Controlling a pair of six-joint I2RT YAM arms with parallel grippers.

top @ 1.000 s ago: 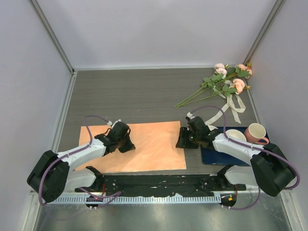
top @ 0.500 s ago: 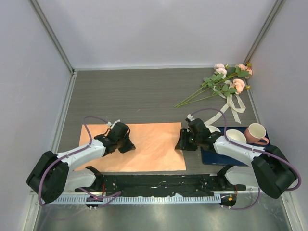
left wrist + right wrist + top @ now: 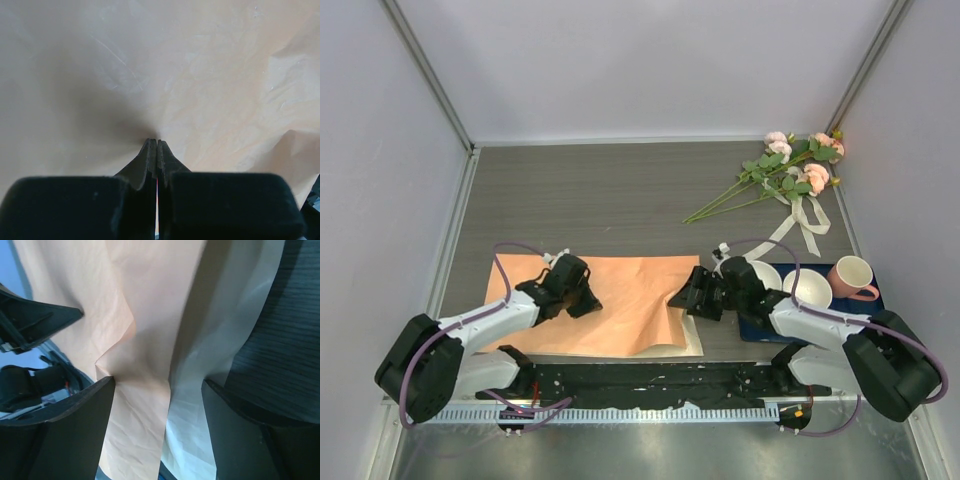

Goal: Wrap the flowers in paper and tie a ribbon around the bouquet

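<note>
The orange paper (image 3: 630, 305) lies flat on the table's near half. Its right edge is buckled and raised, showing a pale sheet beneath. My left gripper (image 3: 588, 304) is shut, its tips pressed down on the paper's middle. My right gripper (image 3: 683, 298) stands open at the raised right edge. In the right wrist view the fold of paper (image 3: 150, 300) runs loose between the wide-apart fingers (image 3: 90, 405). The pink flowers (image 3: 790, 168) lie at the far right, with the cream ribbon (image 3: 807, 222) just in front of them.
A dark blue mat (image 3: 760, 328) at the near right carries two white bowls (image 3: 810, 287) and a pink mug (image 3: 852, 277). White walls close in the table on three sides. The arms' base rail (image 3: 650, 385) runs along the near edge.
My right gripper has opened wider and turned. The paper's right edge, flat a second ago, has buckled leftward and upward, showing the pale sheet under it. The left arm has not moved.
</note>
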